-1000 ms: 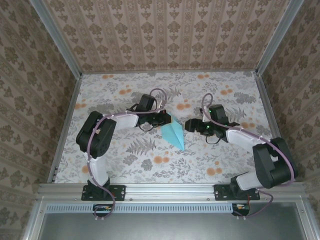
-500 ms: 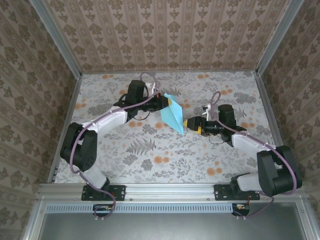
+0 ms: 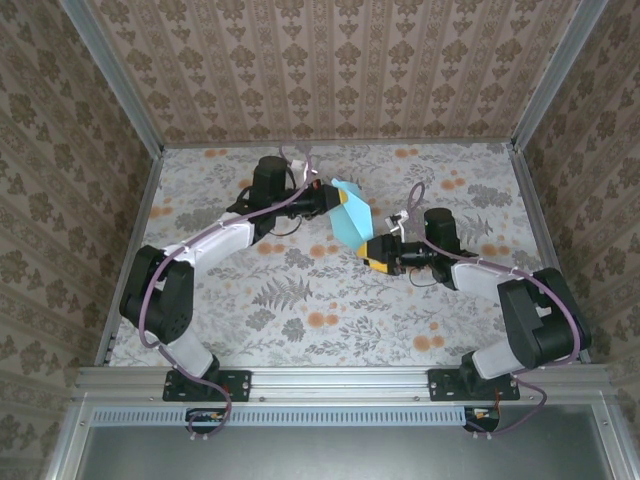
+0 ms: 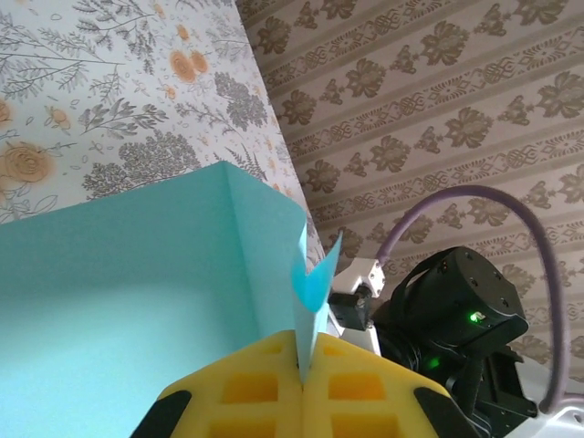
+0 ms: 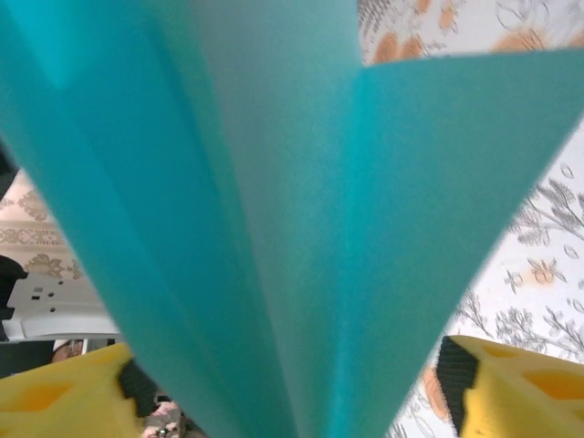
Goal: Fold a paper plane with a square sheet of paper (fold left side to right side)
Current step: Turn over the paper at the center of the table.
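The folded turquoise-blue paper plane (image 3: 351, 216) hangs in the air above the table's middle, its point slanting down to the right. My left gripper (image 3: 326, 201) is shut on the plane's upper left edge. In the left wrist view the yellow pads (image 4: 245, 388) pinch the paper (image 4: 128, 292) at its crease. My right gripper (image 3: 377, 252) sits at the plane's lower tip. In the right wrist view its yellow fingers (image 5: 516, 388) stand wide apart, open, with the layered paper (image 5: 274, 210) fanning out between them. Whether the tip touches a finger is hidden.
The flower-patterned table top (image 3: 300, 300) lies under both arms, ringed by patterned walls and metal rails (image 3: 340, 378). The right arm's wrist (image 4: 447, 310) is close behind the paper in the left wrist view.
The left gripper has lifted the paper almost straight up. The right gripper moved left and up to the paper's lower tip.
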You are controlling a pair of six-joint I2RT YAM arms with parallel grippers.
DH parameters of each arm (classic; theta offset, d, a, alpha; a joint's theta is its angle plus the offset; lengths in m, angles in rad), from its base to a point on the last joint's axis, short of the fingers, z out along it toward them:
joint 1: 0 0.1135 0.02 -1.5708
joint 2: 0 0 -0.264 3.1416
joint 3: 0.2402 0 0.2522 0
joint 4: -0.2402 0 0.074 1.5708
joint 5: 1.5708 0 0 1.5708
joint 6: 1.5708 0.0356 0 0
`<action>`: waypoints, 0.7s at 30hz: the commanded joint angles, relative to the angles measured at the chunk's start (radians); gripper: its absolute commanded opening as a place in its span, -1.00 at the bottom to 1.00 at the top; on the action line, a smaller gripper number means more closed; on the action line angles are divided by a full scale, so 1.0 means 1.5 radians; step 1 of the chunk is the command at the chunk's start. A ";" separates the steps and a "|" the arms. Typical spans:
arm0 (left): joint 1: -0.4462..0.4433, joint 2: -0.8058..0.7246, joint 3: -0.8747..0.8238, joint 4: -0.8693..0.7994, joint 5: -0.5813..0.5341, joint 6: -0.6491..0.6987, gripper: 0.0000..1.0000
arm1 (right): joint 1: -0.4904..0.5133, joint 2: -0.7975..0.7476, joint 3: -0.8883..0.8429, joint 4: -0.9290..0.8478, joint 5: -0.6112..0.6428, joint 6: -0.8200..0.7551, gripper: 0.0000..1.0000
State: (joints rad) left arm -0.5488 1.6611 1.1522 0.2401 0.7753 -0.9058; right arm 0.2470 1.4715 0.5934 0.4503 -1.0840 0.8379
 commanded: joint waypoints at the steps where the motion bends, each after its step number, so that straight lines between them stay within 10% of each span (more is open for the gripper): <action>1: -0.002 -0.010 -0.011 0.032 0.025 -0.021 -0.93 | 0.001 -0.008 0.038 0.049 -0.017 0.020 0.44; 21: -0.003 -0.006 -0.048 0.057 0.037 -0.029 -0.92 | -0.035 -0.071 0.058 0.044 0.024 0.031 -0.42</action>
State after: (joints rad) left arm -0.5491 1.6611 1.0924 0.2935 0.8024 -0.9417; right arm 0.2005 1.4124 0.6556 0.4961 -1.0615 0.8806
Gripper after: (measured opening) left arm 0.048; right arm 0.302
